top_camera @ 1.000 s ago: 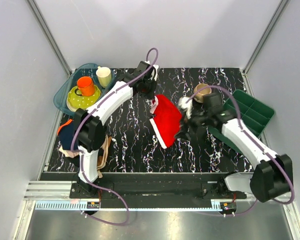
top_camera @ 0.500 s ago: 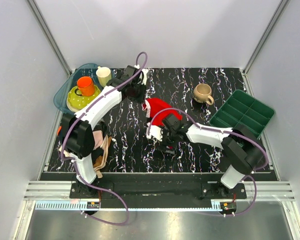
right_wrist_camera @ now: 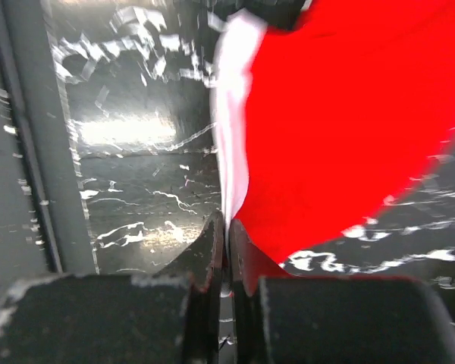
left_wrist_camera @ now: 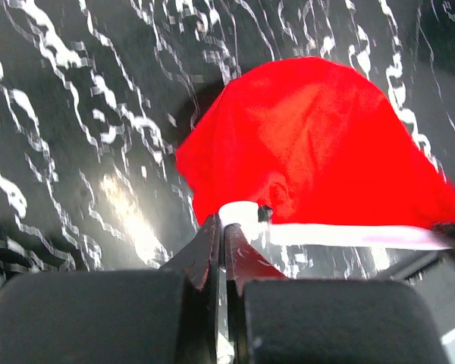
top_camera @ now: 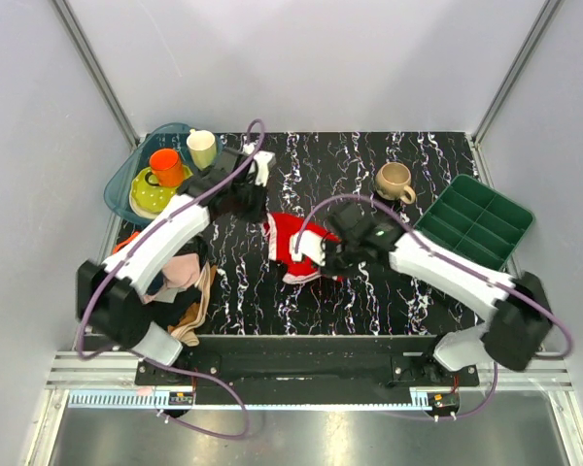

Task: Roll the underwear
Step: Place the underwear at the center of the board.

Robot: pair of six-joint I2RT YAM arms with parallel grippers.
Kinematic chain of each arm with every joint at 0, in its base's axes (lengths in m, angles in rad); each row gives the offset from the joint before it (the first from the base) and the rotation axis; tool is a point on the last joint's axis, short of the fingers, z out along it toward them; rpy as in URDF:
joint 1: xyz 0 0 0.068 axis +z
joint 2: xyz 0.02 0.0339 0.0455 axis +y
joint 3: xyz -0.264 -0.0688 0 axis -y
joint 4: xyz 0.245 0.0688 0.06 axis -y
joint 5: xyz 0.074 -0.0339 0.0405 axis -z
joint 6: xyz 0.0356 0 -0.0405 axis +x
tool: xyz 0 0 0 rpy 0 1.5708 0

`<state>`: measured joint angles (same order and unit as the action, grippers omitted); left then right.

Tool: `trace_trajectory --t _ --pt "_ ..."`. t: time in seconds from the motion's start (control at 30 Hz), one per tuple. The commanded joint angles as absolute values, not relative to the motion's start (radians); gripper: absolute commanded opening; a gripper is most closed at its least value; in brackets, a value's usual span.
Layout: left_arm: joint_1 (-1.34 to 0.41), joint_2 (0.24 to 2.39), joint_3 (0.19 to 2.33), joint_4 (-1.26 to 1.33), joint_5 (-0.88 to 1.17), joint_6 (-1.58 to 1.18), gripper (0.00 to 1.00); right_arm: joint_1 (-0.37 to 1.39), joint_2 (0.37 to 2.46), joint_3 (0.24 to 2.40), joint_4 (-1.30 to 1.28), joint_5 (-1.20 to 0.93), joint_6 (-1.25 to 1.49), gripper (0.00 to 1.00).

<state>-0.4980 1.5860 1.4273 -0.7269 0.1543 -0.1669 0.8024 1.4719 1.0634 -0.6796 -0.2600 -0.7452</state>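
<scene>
On marbled table [top_camera: 389,296], left pincer [left_wrist_camera: 221,224] and right pincer [right_wrist_camera: 226,224] pinch underwear [left_wrist_camera: 311,144].

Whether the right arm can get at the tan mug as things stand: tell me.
Probably yes, once it lets go. The tan mug stands in the open, with nothing between it and the right end effector. But that end effector is shut on the white trim of the underwear, so it must release first.

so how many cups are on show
3: an orange mug on the yellow-green plate in the teal bin, a pale cup beside it, a tan mug on the table near the green tray.
</scene>
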Motion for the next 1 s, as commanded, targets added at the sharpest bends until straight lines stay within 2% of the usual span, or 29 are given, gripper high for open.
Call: trace_trajectory --t 0.0,0.1,0.17,0.2,0.33,0.37,0.4,0.43,0.47,0.5,0.53,0.57,0.6,0.63,0.67,0.7,0.73,0.77,0.87,0.9,0.93,0.97 --pt "-0.497 1.341 1.286 -0.756 0.257 -0.205 0.0 0.808 1.249 1.284 -0.978 -0.426 -0.79 0.0" --pt "-0.497 1.217 1.21 -0.77 0.282 -0.239 0.02 0.795 1.223 1.382 -1.002 -0.355 -0.747 0.0" --pt "-0.497 1.175 1.162 -0.75 0.284 -0.268 0.03 0.776 1.256 1.399 -0.887 -0.264 -0.704 0.0" --pt "-0.495 1.178 1.149 -0.739 0.272 -0.276 0.04 0.752 1.275 1.393 -0.826 -0.171 -0.668 0.0" --pt "-0.445 1.331 1.1 -0.664 0.271 -0.322 0.04 0.661 1.469 1.435 -0.545 -0.138 -0.635 0.02" --pt "-0.413 1.368 1.092 -0.631 0.268 -0.331 0.04 0.644 1.59 1.462 -0.516 -0.126 -0.626 0.05" --pt "-0.397 1.403 1.088 -0.609 0.241 -0.342 0.06 0.631 1.655 1.495 -0.49 -0.091 -0.606 0.15" --pt "-0.378 1.457 1.082 -0.585 0.226 -0.374 0.15 0.605 1.719 1.569 -0.436 -0.065 -0.595 0.2" --pt "-0.336 1.48 1.065 -0.534 0.204 -0.393 0.2 0.591 1.844 1.615 -0.417 -0.042 -0.586 0.25" --pt "-0.312 1.499 1.057 -0.51 0.215 -0.411 0.28 0.58 1.906 1.722 -0.416 -0.022 -0.56 0.38" --pt "-0.286 1.529 1.051 -0.474 0.23 -0.454 0.43 0.556 2.008 1.777 -0.432 -0.011 -0.546 0.46" --pt "-0.235 1.535 1.039 -0.456 0.25 -0.465 0.43 0.548 2.046 1.833 -0.457 -0.008 -0.531 0.49" --pt "-0.215 1.531 1.029 -0.445 0.291 -0.474 0.44 0.539 2.075 1.917 -0.489 -0.04 -0.499 0.51" --pt "-0.201 1.487 1.019 -0.424 0.296 -0.48 0.46 0.532 2.082 1.931 -0.538 -0.064 -0.48 0.59" --pt "-0.183 1.452 0.991 -0.414 0.267 -0.476 0.58 0.519 2.063 1.924 -0.546 -0.093 -0.463 0.62" --pt "-0.181 1.412 0.977 -0.41 0.249 -0.448 0.65 0.512 2.036 1.858 -0.543 -0.162 -0.453 0.66" --pt "-0.181 1.337 0.968 -0.402 0.241 -0.428 0.69 0.511 1.958 1.814 -0.538 -0.196 -0.449 0.78" --pt "-0.181 1.304 0.953 -0.397 0.268 -0.41 0.73 0.497 1.918 1.768 -0.543 -0.243 -0.445 0.81" --pt "-0.186 1.226 0.94 -0.385 0.375 -0.333 0.77 0.485 1.743 1.565 -0.577 -0.542 -0.507 0.84" --pt "-0.189 1.215 0.94 -0.393 0.382 -0.321 0.77 0.495 1.703 1.452 -0.598 -0.721 -0.55 0.84" --pt "-0.195 1.192 0.936 -0.412 0.383 -0.293 0.77 0.506 1.631 1.396 -0.618 -0.797 -0.611 0.83" --pt "-0.198 1.178 0.934 -0.423 0.376 -0.275 0.78 0.527 1.599 1.343 -0.642 -0.846 -0.803 0.83"
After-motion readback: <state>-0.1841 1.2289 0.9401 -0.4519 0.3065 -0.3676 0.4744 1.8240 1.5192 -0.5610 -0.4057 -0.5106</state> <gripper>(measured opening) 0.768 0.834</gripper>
